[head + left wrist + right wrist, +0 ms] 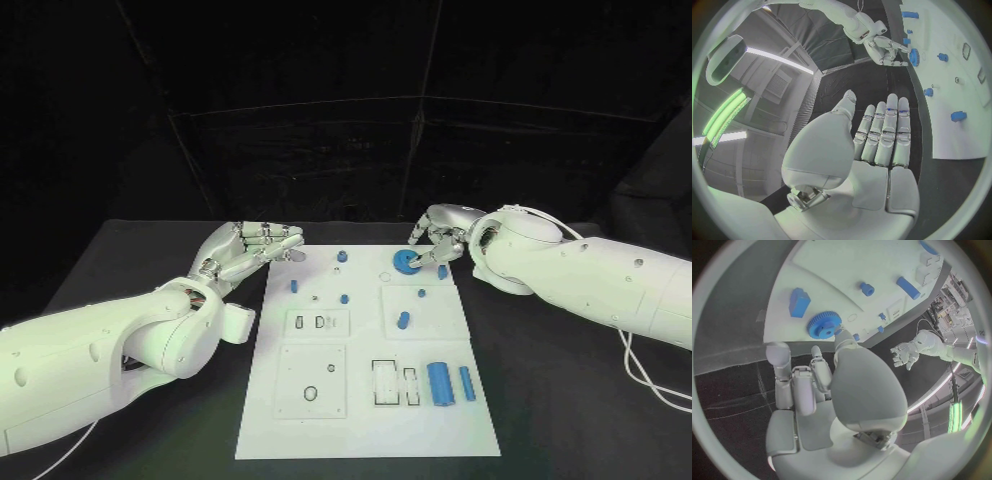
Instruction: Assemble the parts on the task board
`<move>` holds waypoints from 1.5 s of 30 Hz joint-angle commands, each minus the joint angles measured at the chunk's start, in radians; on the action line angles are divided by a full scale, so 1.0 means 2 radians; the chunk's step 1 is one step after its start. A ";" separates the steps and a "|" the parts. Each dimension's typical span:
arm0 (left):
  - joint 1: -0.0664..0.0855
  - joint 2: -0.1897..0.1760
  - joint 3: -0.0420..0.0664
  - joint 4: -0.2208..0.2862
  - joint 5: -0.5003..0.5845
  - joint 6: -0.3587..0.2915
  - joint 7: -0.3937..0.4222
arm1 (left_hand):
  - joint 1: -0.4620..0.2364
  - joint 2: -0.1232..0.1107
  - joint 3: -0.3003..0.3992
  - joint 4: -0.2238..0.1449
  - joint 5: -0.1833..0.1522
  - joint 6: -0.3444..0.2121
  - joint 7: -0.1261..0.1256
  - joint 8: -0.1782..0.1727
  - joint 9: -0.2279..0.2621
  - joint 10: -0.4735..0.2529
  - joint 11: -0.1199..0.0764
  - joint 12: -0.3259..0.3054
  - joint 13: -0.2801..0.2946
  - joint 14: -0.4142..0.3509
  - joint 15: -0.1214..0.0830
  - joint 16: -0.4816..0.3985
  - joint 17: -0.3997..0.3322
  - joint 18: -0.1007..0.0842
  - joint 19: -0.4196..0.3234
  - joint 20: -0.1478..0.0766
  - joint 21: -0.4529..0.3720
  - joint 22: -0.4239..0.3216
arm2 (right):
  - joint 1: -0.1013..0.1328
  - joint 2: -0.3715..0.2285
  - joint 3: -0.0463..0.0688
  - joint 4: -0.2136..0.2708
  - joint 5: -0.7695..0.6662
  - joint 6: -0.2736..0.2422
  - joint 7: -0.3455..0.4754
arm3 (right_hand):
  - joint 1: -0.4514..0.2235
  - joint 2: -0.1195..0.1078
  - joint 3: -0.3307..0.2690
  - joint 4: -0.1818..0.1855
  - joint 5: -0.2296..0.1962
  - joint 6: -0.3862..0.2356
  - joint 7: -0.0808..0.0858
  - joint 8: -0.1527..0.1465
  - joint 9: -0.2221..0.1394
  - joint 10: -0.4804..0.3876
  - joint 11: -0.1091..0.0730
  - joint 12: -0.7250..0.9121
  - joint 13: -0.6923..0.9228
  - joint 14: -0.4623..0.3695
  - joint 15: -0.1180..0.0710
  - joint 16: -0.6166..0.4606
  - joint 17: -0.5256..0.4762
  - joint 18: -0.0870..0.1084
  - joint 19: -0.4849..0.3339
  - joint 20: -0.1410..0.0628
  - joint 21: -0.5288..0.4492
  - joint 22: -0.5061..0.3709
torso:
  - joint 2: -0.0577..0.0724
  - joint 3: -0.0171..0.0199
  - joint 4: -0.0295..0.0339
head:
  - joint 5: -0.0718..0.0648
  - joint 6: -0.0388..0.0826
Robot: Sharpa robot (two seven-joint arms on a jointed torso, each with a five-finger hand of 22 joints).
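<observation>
no text, label, brand, number or sign can be read on the task board (pixel 368 400), the parts or the arms.

Right hand (pixel 437 240) touches blue gear (pixel 405 264) on task board (pixel 368 420); left hand (pixel 248 250) beside board.

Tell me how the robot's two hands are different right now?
The right hand reaches over the white task board and touches the blue gear with a fingertip; the left hand hovers beside the board, touching nothing. The left hand's fingers lie straight together; the right hand's point down at the gear. Both are silver and hold nothing.
</observation>
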 commanded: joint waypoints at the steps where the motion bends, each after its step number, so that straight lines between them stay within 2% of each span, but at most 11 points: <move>1: 0.001 0.001 0.000 0.000 -0.003 0.007 0.001 | -0.001 0.006 0.001 -0.002 0.002 0.001 0.002 -0.002 -0.001 -0.001 -0.001 -0.002 -0.001 -0.002 0.001 -0.002 0.001 0.003 0.002 -0.001 -0.002 -0.001 | 0.001 0.003 0.000 -0.003 -0.009 0.011 -0.003 | 0.005 0.001 0.000 0.003 0.003 -0.003 0.000 0.003 0.001 0.005 0.000 0.005 0.005 0.035 0.002 0.003 0.035 -0.006 0.001 0.002 0.002 0.001 | 0.000 -0.0003 0.0001 | 0.000 0.000; 11: 0.001 0.001 0.000 -0.001 -0.003 0.007 0.001 | -0.001 0.006 0.001 -0.002 0.002 0.001 0.002 -0.002 -0.001 -0.001 -0.001 -0.002 -0.001 -0.002 0.001 -0.002 0.001 0.003 0.002 -0.001 -0.002 -0.001 | 0.001 0.014 0.000 -0.010 -0.014 0.018 0.001 | 0.013 0.009 0.004 -0.001 0.015 -0.001 -0.001 0.010 0.001 0.012 0.000 0.024 0.025 0.036 0.003 0.005 0.039 -0.006 0.002 0.002 0.005 0.004 | 0.000 -0.0004 0.0005 | 0.000 -0.003; 17: 0.001 0.001 0.000 -0.001 -0.003 0.012 -0.002 | -0.001 0.006 0.001 -0.003 0.002 0.001 0.001 -0.002 -0.001 -0.001 -0.001 -0.002 -0.001 -0.002 0.001 -0.002 0.001 0.003 0.002 -0.001 -0.002 -0.001 | 0.001 0.016 0.000 -0.012 -0.014 0.021 0.000 | 0.019 0.018 0.008 -0.008 0.017 0.009 -0.003 0.019 0.003 0.015 -0.002 0.031 0.033 0.036 0.001 0.006 0.041 -0.007 0.003 0.001 0.007 0.008 | 0.000 -0.0005 0.0004 | 0.001 -0.003; 23: 0.001 0.001 0.000 -0.002 -0.003 0.014 -0.004 | -0.001 0.006 0.001 -0.003 0.002 0.001 0.001 -0.002 -0.001 -0.001 -0.001 -0.002 -0.001 -0.002 0.001 -0.002 0.001 0.003 0.002 -0.001 -0.002 -0.001 | 0.001 0.016 0.000 -0.012 -0.017 0.027 -0.004 | 0.023 0.024 0.010 -0.015 0.017 0.018 -0.005 0.025 0.004 0.021 -0.004 0.041 0.044 0.036 0.000 0.007 0.044 -0.007 0.005 0.000 0.010 0.012 | 0.000 -0.0003 -0.0002 | 0.001 -0.006; 45: 0.001 0.001 0.000 -0.005 -0.002 0.023 -0.009 | 0.001 0.006 0.001 -0.005 0.002 0.000 0.001 -0.003 -0.001 -0.002 -0.001 -0.004 -0.001 -0.002 0.001 -0.004 0.001 0.003 0.003 -0.001 -0.002 -0.001 | 0.000 0.018 0.000 -0.015 -0.032 0.038 -0.007 | 0.027 0.023 0.012 -0.023 0.014 0.017 -0.005 0.025 0.003 0.021 -0.004 0.043 0.046 0.036 -0.001 0.008 0.046 -0.008 0.005 -0.001 0.011 0.014 | 0.000 -0.0003 -0.0001 | 0.001 -0.010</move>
